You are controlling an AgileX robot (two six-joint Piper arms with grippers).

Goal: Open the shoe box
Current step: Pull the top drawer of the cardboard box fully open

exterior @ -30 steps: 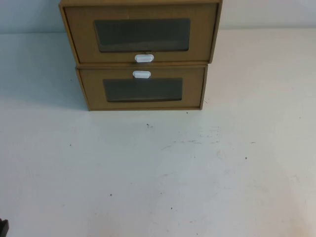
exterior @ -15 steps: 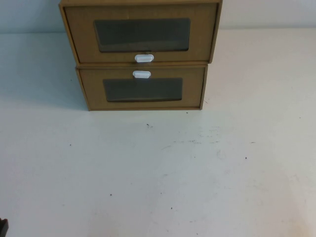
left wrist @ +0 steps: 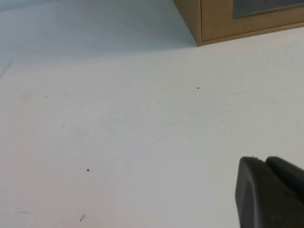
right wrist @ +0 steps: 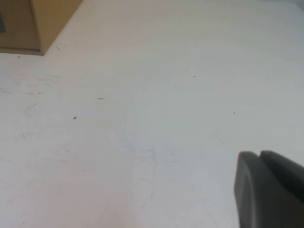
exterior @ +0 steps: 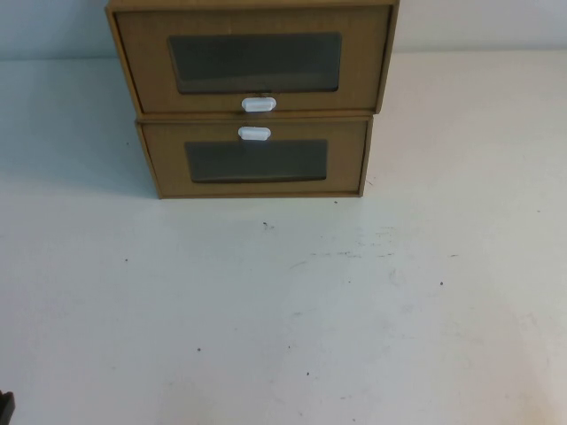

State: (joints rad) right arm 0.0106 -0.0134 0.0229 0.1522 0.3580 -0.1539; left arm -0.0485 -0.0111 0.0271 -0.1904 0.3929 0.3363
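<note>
Comparing this with the view a second ago, I find nothing moved: boxes, handles and table specks sit as they were. The lower shoe box (exterior: 257, 159) stands at the far side of the table (exterior: 283, 310), about mid-width, with the upper shoe box (exterior: 252, 57) stacked on it. Each front has a dark window and looks closed. The upper handle (exterior: 259, 104) sits at the bottom edge of its front and the lower handle (exterior: 254, 134) at the top edge of its own, so the two white tabs lie one just above the other. A wide stretch of white table, marked only by specks and faint scuffs, runs from the box fronts to the near side. My left pincer (left wrist: 265, 161) hangs over the table on the near left, fingers pressed together, well apart from the lower box's left corner. My right pincer (right wrist: 260, 156) hangs on the near right, fingers likewise together, well apart from the right corner. A dark sliver (exterior: 5, 409) shows at the near left corner; I cannot tell what it is.
</note>
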